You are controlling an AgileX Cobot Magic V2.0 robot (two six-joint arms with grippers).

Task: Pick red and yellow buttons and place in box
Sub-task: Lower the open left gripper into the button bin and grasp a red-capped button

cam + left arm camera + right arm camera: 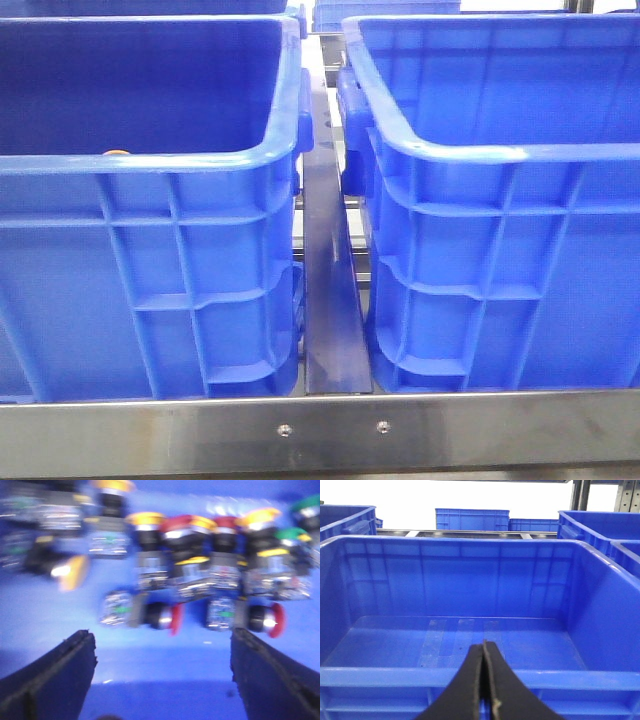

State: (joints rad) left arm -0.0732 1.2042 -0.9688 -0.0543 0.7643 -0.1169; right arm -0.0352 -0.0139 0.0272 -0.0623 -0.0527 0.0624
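here: red-capped button [162, 616] on its side | left jaws spread | right jaws pressed together

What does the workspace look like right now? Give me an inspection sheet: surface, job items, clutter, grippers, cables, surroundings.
Surface: steel front rail with two screws; a dark divider strip runs between the crates.
Job items: red buttons and yellow buttons lie jumbled on a blue floor in the left wrist view, which is blurred. Two blue crates stand side by side, the left crate and the right crate. The crate facing the right wrist camera shows a bare floor.
Clutter: green buttons among the pile.
Grippers: left gripper open, empty, above the buttons; right gripper shut, holding nothing.
Cables: nothing seen.
Surroundings: more blue crates and a metal frame behind.
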